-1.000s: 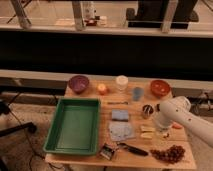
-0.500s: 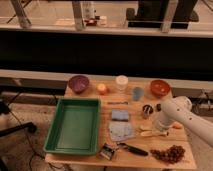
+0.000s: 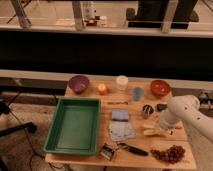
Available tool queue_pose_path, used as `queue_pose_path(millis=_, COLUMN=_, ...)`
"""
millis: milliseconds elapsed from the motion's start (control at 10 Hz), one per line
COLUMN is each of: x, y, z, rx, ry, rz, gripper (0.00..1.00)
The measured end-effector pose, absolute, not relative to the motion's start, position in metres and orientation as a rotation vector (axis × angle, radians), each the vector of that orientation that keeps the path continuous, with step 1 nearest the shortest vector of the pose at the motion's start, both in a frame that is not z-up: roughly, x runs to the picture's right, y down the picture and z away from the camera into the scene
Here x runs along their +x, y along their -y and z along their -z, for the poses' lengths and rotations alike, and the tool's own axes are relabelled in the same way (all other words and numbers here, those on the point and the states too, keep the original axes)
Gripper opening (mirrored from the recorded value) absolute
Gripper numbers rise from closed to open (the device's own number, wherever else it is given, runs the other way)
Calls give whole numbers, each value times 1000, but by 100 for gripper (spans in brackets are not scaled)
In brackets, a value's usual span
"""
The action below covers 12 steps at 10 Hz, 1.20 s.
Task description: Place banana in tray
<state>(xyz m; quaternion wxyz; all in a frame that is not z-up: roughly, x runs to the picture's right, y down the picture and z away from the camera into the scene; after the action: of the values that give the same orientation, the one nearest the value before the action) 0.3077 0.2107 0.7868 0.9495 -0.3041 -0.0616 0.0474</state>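
Observation:
The banana (image 3: 154, 131) is pale yellow and lies on the wooden table right of centre, next to the grey-blue cloth. The green tray (image 3: 55, 134) stands at the table's left side, and nothing shows inside it. My white arm (image 3: 181, 112) comes in from the right and bends down over the banana. The gripper (image 3: 160, 126) is at the arm's lower end, right at the banana's right part and mostly hidden by the arm. The banana is nearly two cloth's widths to the right of the tray.
Along the back stand a purple bowl (image 3: 79, 83), an orange fruit (image 3: 102, 89), a white cup (image 3: 121, 82), a blue cup (image 3: 137, 93) and an orange bowl (image 3: 160, 88). Grey-blue cloths (image 3: 121, 127), a dark red grape bunch (image 3: 169, 153) and a black-handled tool (image 3: 131, 149) lie near the front.

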Motion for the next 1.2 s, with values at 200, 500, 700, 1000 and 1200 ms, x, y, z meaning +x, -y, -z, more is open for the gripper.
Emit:
queue_pose_path(millis=200, x=318, y=-191, z=-764, rx=-560, ry=116, rz=-114, gripper=4)
queue_pose_path(millis=500, x=316, y=-163, z=-718, rx=-450, ry=127, rz=-105, gripper=4)
queue_pose_path(millis=700, x=311, y=-152, z=-688, rx=-395, ry=138, rz=-94, gripper=4)
queue_pose_path(millis=1000, x=280, y=-155, z=-657, rx=-346, ry=183, rz=-30, gripper=4)
queue_pose_path(millis=1200, x=258, y=-166, z=-649, rx=-327, ry=232, rz=31, gripper=4)
